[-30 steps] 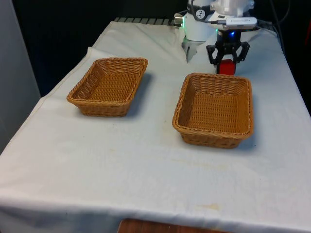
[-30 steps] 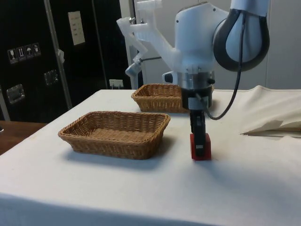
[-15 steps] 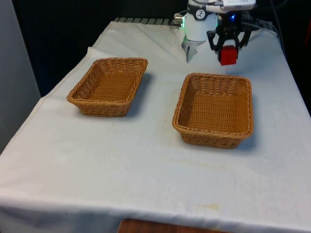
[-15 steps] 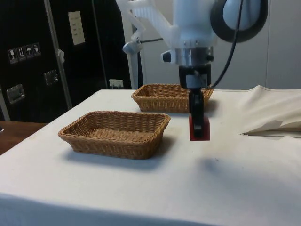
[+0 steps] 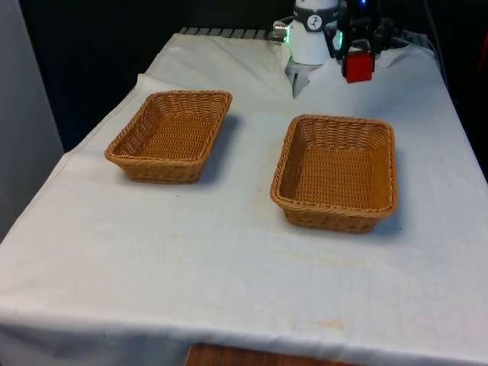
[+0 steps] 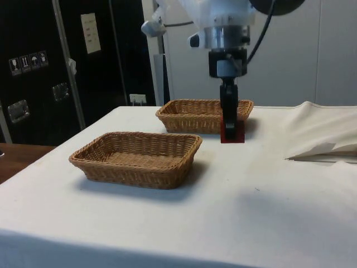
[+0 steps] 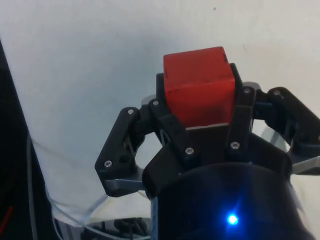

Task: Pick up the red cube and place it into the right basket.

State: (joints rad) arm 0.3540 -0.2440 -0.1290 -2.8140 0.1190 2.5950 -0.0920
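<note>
My gripper (image 5: 358, 59) (image 6: 231, 129) (image 7: 200, 107) is shut on the red cube (image 5: 357, 66) (image 6: 232, 132) (image 7: 199, 85) and holds it well above the cloth, behind the far rim of the basket on the front view's right (image 5: 336, 172). In the side view that same wicker basket (image 6: 136, 158) is the near one, and the cube hangs beyond its right end. The wrist view has the cube clamped between the two black fingers (image 7: 167, 117) over bare white cloth.
A second wicker basket (image 5: 169, 134) (image 6: 192, 115) stands on the front view's left. The robot's white base (image 5: 309, 42) rises just beside the gripper at the table's far end. A fold of cloth (image 6: 323, 148) lies raised at the side view's right.
The gripper has lifted the red cube straight up off the cloth, from resting on the table one second ago to well above it now.
</note>
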